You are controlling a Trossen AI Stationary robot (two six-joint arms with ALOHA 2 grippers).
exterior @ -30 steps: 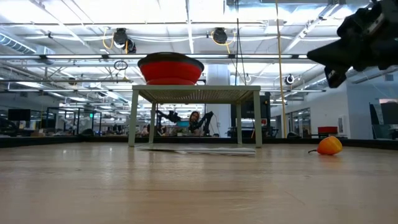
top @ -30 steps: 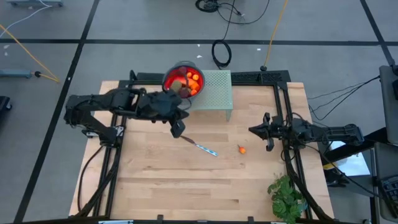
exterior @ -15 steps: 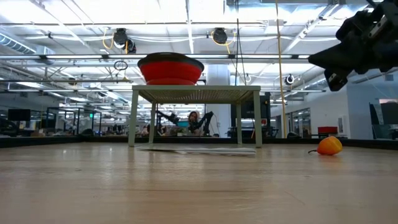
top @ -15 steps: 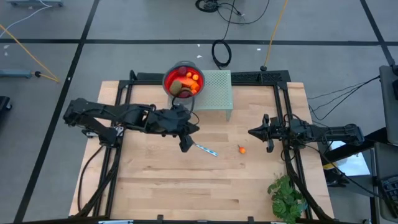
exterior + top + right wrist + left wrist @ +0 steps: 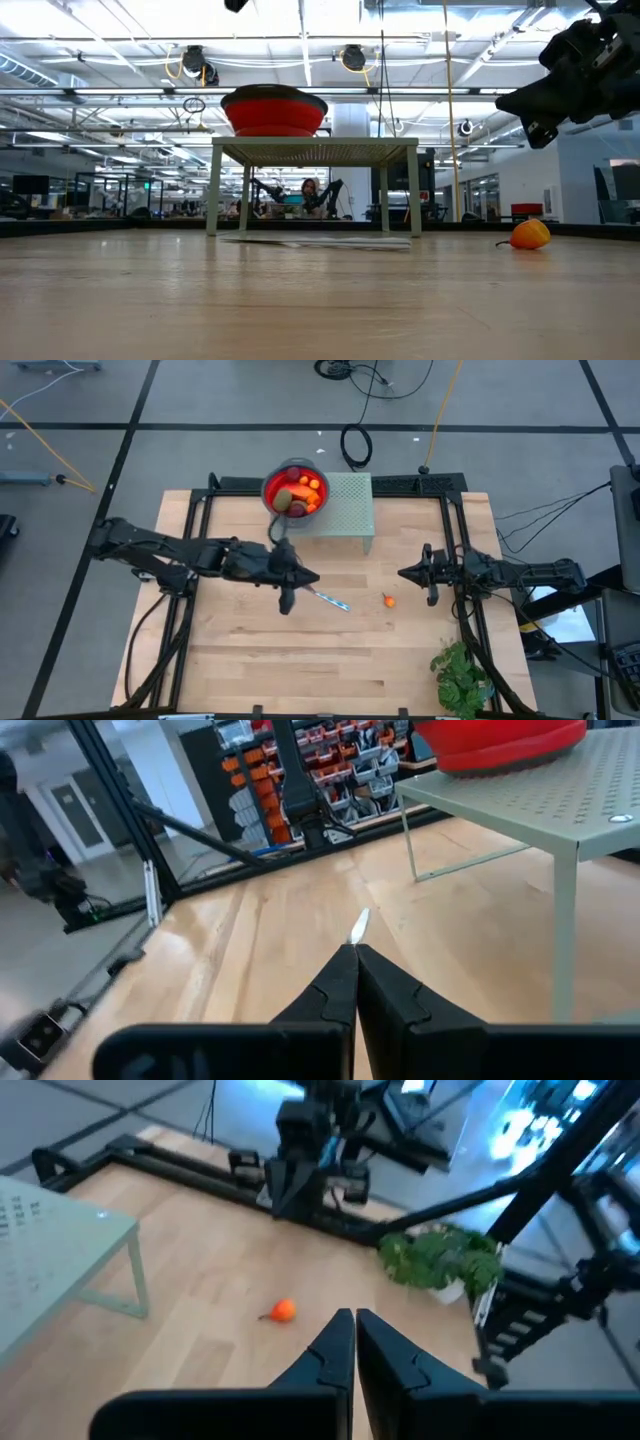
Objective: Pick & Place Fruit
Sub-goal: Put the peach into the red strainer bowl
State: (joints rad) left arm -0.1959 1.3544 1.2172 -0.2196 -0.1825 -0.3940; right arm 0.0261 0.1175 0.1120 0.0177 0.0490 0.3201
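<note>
The left pincer, clenched and empty, is hovering mid-counter near the knife, while one orange fruit is lying toward the right edge; it should open wide before descending. The right pincer is waiting clenched.

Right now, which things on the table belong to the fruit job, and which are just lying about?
Job:
- orange fruit alone on the table
- fruit in the red bowl
- red bowl on the green stand
- left gripper, shut, empty

Lying about:
- silver knife
- leafy plant
</note>
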